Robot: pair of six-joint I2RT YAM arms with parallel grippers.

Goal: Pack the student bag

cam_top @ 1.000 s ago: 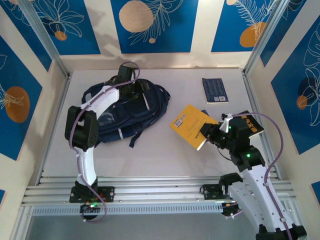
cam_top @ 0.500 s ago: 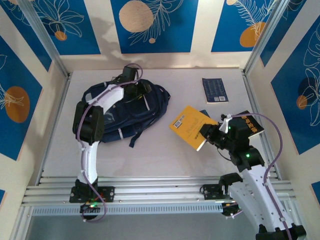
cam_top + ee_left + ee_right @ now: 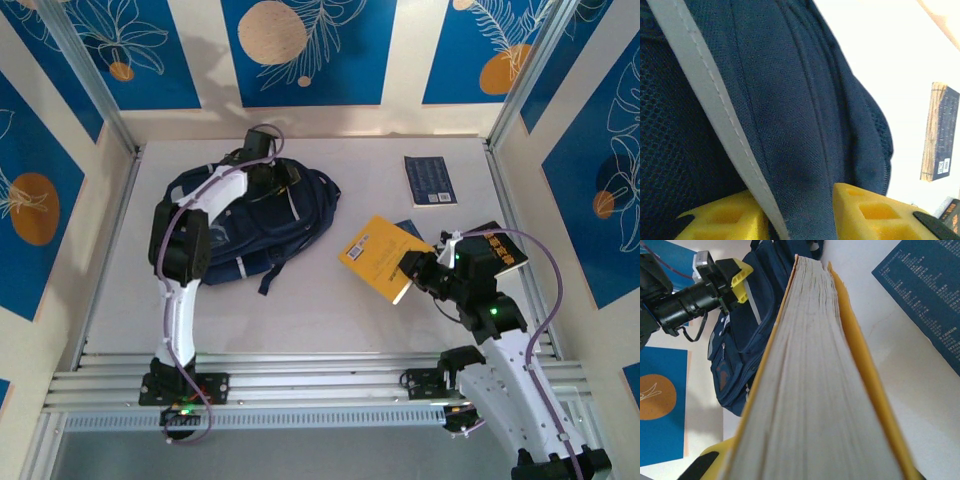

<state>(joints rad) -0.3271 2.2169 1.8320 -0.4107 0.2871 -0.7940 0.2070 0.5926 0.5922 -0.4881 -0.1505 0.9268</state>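
Student bag (image 3: 250, 225) fabric sits between part-open left fingers (image 3: 720, 220), grip unclear; right fingers (image 3: 715, 452) clamp yellow book (image 3: 380, 255).

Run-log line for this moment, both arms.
left gripper astride student bag fabric, grip unclear | right gripper holds yellow book

I am looking down on a pale grey table (image 3: 300, 320); cream walls (image 3: 197, 60) are closing it in on three sides; blue panels (image 3: 340, 60) are covering much of them, showing pale orange discs (image 3: 272, 32) and white leaf outlines; silver aluminium posts (image 3: 92, 88) are slanting up from the far corners; ribbed metal rails (image 3: 320, 385) are running along the near edge; even light is falling, throwing only soft shadows.
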